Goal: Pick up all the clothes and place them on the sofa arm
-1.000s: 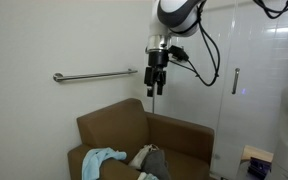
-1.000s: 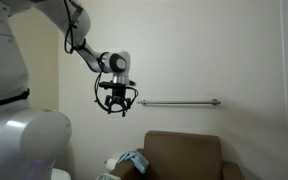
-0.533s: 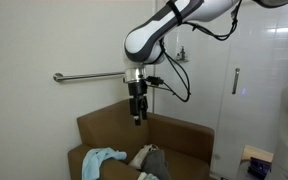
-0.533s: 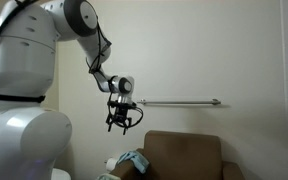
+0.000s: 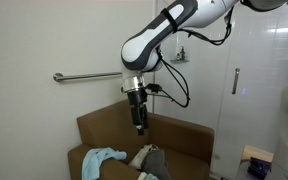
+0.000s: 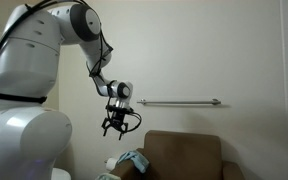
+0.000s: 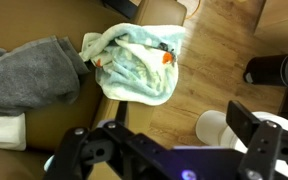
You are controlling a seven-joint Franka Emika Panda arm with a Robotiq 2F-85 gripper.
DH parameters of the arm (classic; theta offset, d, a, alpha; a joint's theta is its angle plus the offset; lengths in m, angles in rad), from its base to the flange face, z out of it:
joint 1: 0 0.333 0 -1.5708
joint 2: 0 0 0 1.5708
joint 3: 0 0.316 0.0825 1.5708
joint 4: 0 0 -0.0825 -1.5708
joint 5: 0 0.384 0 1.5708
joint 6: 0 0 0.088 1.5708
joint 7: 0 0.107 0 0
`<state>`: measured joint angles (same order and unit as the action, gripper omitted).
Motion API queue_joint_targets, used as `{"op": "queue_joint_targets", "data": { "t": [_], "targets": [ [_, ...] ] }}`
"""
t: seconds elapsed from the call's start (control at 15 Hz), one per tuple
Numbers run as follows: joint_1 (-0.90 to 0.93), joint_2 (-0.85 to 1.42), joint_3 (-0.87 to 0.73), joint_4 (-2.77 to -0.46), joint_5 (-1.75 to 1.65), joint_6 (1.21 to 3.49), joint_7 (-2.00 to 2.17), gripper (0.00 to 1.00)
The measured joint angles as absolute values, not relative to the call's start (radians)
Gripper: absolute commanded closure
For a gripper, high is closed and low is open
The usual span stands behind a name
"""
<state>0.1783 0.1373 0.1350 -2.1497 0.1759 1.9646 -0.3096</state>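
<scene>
Hanging in open air with its jaws spread wide and nothing between them, the gripper [image 5: 139, 126] points down at a slant. In the wrist view its two dark fingers [image 7: 256, 128] frame the bottom edge, well apart and touching nothing. Directly beneath it, with clear room between, lies a light blue cloth [image 7: 139, 65], crumpled, with a small orange mark near its upper edge. Part of the cloth rests on the brown sofa [image 5: 112, 125] and part shows against the wood floor [image 7: 219, 60] past the sofa's edge. Just beside the cloth, touching it, is a grey garment [image 7: 29, 75] bunched on the seat, and below that in the wrist view is a white piece [image 7: 2, 130]. In both exterior views the blue cloth sits low at the sofa's near end, under the gripper, and in one of them the grey garment is next to it toward the seat's middle. On the floor off to the gripper's other side stand a black cylinder [image 7: 276, 70] and a white round thing [image 7: 214, 128], both clear of the clothes. The sofa's backrest rises just behind the gripper, about level with its fingertips. Farther back, a grab bar [image 6: 179, 102] runs along the wall above that height. In an exterior view, a glass door [image 5: 246, 70] with an upright handle stands well off to one side.
</scene>
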Motion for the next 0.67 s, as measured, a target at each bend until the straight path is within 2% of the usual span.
{"op": "queue_joint_targets", "data": {
  "t": [0.33,0.67],
  "targets": [
    [0.184,0.184,0.154,-2.175,0.140,2.020,-0.306,0.00],
    [0.247,0.357,0.169,-2.276,-0.043,2.317,-0.150,0.00]
  ]
}}
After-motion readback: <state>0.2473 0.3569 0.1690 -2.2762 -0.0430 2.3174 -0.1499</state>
